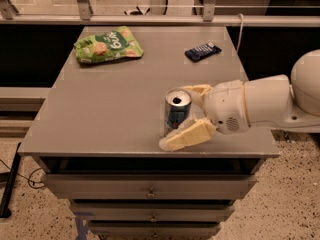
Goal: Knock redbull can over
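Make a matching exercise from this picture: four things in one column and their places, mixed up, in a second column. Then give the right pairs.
Things:
1. redbull can
2. green snack bag
3. dark blue wrapper
4. gripper

Places:
A. at the can from the right, open, one finger behind it, one in front
B. far left of the table
C. upright near the front edge
D. far right of the table

Pairs: 1-C, 2-B, 3-D, 4-A

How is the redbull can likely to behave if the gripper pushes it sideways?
Tall and slim on a narrow base, the redbull can probably tips rather than slides. Its top looks opened, so it may be light. Once down, it could roll on the flat table. The gripper straddles it, open.
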You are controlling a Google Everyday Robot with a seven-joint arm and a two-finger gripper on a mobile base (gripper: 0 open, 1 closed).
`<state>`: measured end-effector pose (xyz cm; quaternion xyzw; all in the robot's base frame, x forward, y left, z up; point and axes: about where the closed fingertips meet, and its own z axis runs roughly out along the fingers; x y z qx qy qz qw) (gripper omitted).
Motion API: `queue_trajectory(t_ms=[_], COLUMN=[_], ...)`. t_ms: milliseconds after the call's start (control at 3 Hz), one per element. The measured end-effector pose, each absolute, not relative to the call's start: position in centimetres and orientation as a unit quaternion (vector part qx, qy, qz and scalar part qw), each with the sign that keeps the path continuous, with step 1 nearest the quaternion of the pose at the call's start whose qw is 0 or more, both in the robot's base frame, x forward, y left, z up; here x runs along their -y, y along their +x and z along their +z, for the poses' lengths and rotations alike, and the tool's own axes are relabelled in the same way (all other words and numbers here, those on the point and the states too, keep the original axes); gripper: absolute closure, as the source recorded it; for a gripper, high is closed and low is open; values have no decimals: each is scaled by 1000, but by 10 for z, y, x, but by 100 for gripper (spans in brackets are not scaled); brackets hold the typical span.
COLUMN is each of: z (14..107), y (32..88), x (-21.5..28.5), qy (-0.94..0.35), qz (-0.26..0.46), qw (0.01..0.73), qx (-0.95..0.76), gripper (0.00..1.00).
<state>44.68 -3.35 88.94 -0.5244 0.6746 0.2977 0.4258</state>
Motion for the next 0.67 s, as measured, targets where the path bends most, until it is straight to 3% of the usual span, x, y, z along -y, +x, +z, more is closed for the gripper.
queue_trajectory(t_ms=[667], z=[888], y=[460], x=[23], qy=[-495], qz=[314], qw=[447], qx=[-675], gripper=[64])
